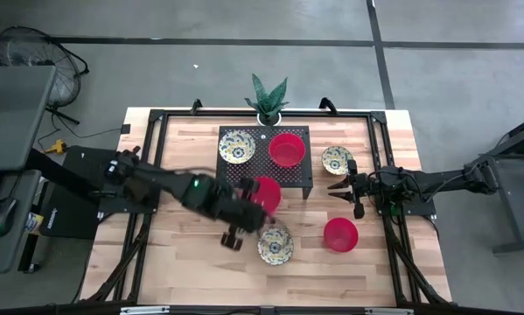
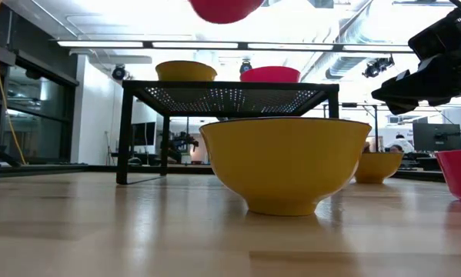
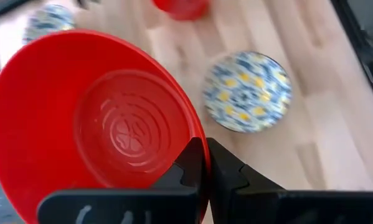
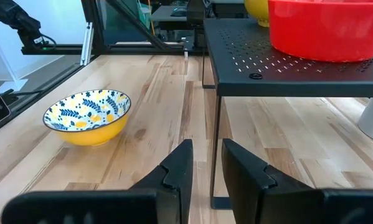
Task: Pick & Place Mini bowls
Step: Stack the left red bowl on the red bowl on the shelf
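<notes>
My left gripper (image 3: 205, 163) is shut on a red mini bowl (image 1: 266, 192) that hangs high over the near edge of the black rack (image 1: 301, 179); its underside (image 2: 226, 8) shows at the top of the low view. A patterned bowl (image 1: 236, 146) and a red bowl (image 1: 286, 149) stand on the rack top. On the table stand a patterned bowl (image 1: 275, 245) near the front, a red bowl (image 1: 340, 234) to its right, and a patterned bowl (image 1: 337, 159) right of the rack. My right gripper (image 1: 334, 191) waits open at the rack's right, holding nothing. My left gripper pinches the red bowl's rim (image 3: 195, 134), one finger inside the bowl and one outside its wall. The fingers come slanting down from the table's left. The bowl is lifted clear of table and rack, its hollow facing the wrist camera.
A white plant pot (image 1: 268, 112) stands at the far edge behind the rack. The rack's legs (image 2: 125, 131) rise from the table. Bare wood lies at the front left (image 1: 183, 262). Black frame rails (image 1: 388, 236) run along both sides.
</notes>
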